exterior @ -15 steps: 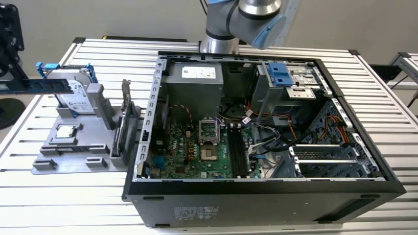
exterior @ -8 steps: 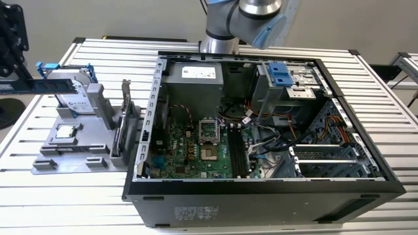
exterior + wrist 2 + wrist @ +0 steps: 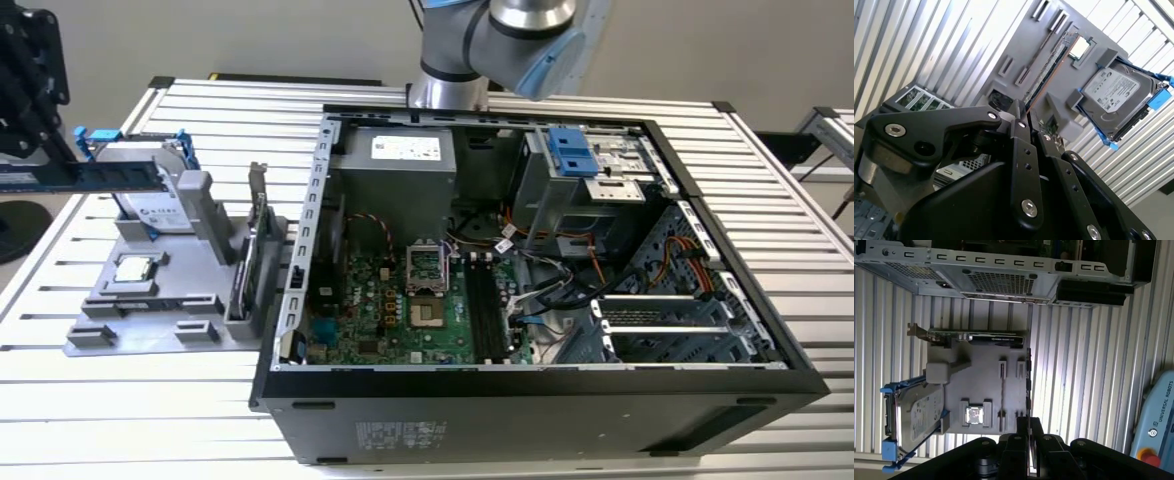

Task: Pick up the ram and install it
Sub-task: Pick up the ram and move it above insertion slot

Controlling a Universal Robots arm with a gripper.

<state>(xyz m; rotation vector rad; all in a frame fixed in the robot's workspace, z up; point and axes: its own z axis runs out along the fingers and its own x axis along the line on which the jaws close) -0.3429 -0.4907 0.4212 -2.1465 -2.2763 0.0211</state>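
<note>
Blue-green ram [image 3: 118, 175] clamped in claw [image 3: 1028, 424], over grey holder [image 3: 147, 300].

Silver arm [image 3: 441, 92], blue caps [image 3: 555, 60], black screwed pincer [image 3: 1023, 116]

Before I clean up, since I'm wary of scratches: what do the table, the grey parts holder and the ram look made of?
The table: bare metal, likely aluminium, going by its ribbed silvery slats. The grey parts holder: matte plastic, perhaps printed, with an even dull grey surface. The ram, held in the jaws: blue-green circuit board with dark chips.
</note>
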